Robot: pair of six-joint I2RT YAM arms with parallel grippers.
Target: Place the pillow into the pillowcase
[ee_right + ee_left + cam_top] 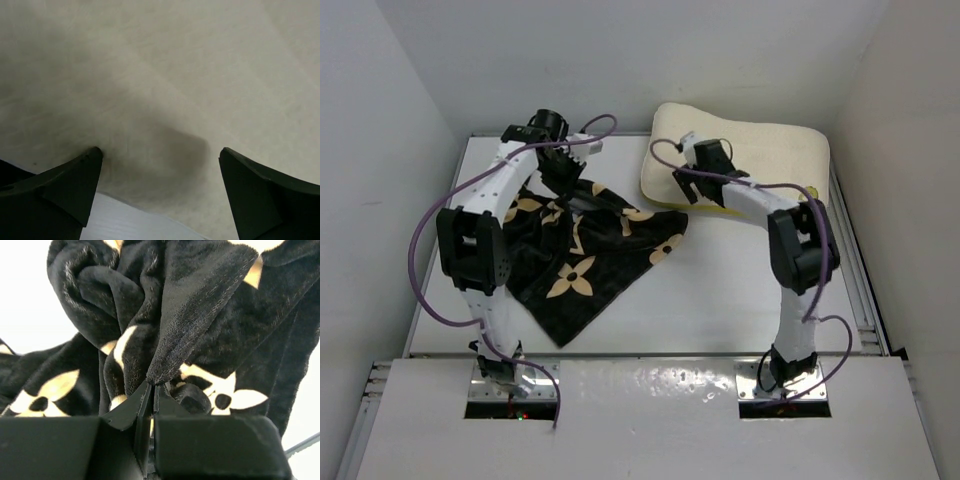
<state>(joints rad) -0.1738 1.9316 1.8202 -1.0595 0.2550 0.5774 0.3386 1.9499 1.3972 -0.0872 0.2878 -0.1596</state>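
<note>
The black pillowcase (pixel 585 255) with tan flowers lies crumpled on the left half of the table. My left gripper (pixel 563 190) is shut on a fold of it; in the left wrist view the fabric (pixel 200 325) bunches up from the closed fingertips of the left gripper (pixel 152 386). The cream pillow (pixel 770 150) lies at the back right, its yellow side band (pixel 710 208) facing the front. My right gripper (pixel 692 160) is open just over the pillow's left end. The right wrist view shows the right gripper (pixel 160 155) wide apart over the pillow surface (pixel 165 75).
White walls close in the table on the left, back and right. A metal rail (pixel 855 270) runs along the table's right edge. Purple cables (pixel 430 260) loop off both arms. Bare table (pixel 720 300) lies between the pillowcase and the right arm.
</note>
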